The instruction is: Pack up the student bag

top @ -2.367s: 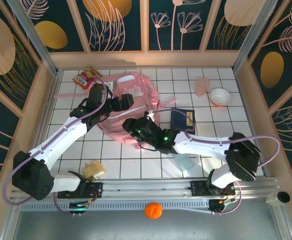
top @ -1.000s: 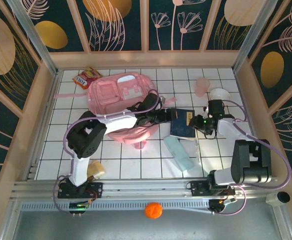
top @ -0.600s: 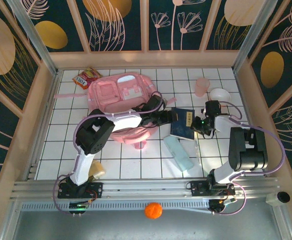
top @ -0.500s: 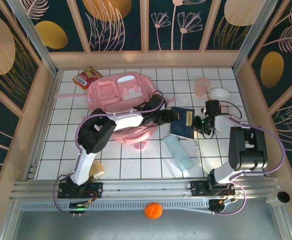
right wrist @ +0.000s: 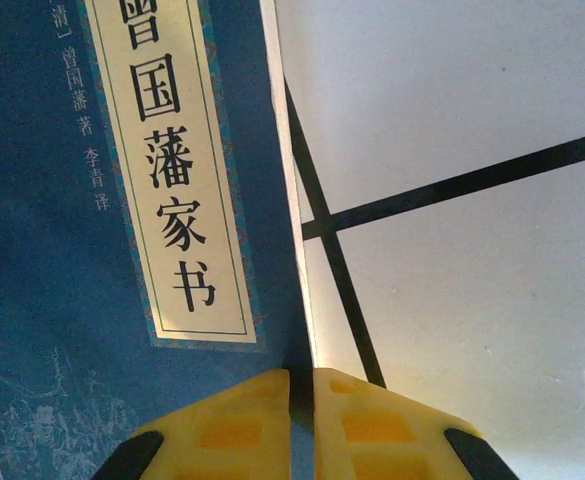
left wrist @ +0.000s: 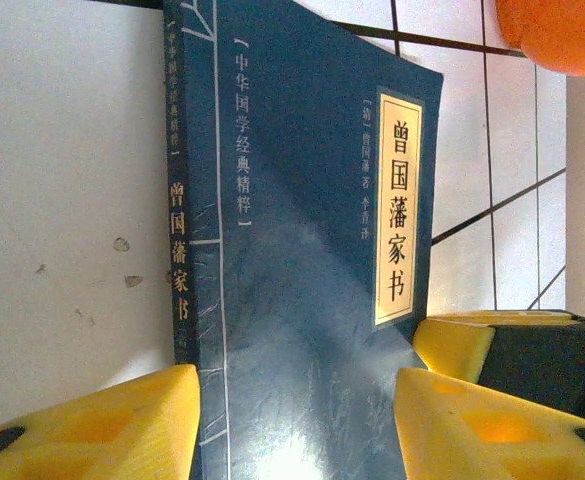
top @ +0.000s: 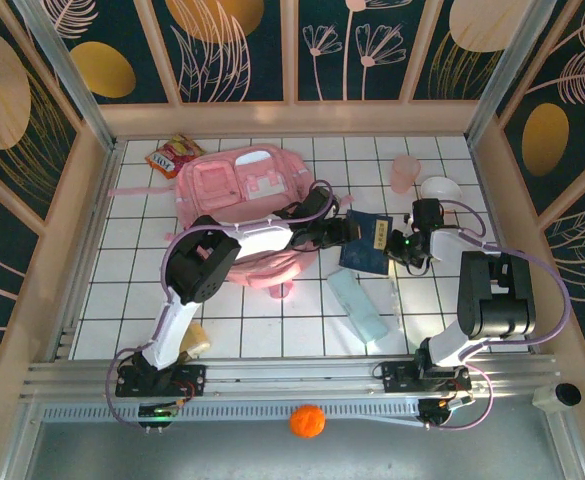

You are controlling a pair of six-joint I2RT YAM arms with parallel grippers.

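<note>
On tiles: one book (top: 370, 243), one student bag (top: 240, 195)

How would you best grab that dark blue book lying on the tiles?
Probably by a thin edge. The blue book lies flat on the table, so fingers must close across its thickness. The right gripper already pinches its long right edge; the left gripper straddles the spine end.

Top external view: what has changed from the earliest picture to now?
Both arms left the student bag and went to the dark blue book. The right gripper closed on the book's far edge; the left gripper straddles its spine end, jaws apart. The book tilted slightly. The bag now lies flatter. The snack packet, cup and bowl stayed put.
</note>
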